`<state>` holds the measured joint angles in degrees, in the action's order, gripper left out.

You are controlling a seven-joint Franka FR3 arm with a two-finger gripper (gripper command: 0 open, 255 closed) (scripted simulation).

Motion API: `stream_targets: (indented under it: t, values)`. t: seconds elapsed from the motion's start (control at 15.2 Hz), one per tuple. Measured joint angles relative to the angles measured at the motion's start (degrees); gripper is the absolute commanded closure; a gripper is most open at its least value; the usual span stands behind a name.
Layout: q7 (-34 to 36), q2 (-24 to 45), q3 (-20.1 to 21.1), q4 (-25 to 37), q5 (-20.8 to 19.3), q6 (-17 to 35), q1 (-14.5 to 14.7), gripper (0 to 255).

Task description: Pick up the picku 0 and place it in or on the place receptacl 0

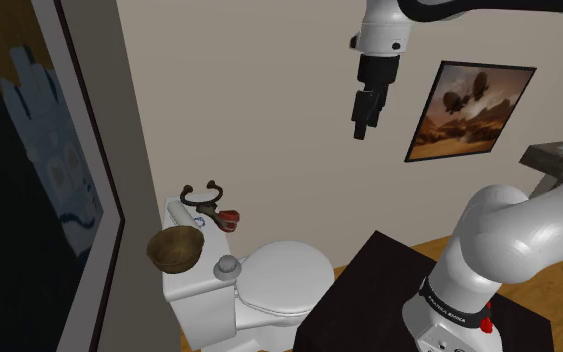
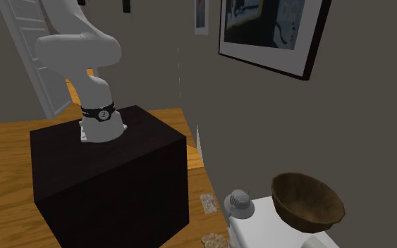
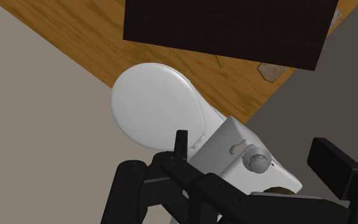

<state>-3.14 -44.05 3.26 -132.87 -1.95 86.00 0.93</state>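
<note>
Your tool [image 1: 362, 128] hangs high up, well off to the side of the toilet tank [image 1: 197, 290], black fingers spread wide and gripping nothing. On the tank's smooth white top sit a rounded brown wooden bowl [image 1: 175, 248], a grey domed knob-shaped piece [image 1: 227, 265] near it, and a dark curved item [image 1: 214, 208] with a red part beyond the bowl.
</note>
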Motion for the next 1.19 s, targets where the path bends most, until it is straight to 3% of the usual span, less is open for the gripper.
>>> stream_targets:
  t: [0.33, 1.19]
  values:
    - [0.3, 2.42, 0.49, -3.4, 0.51, 5.88, 0.41, 0]
    - [3.45, 21.29, 4.8, -9.99, 2.43, 31.98, 2.37, 0]
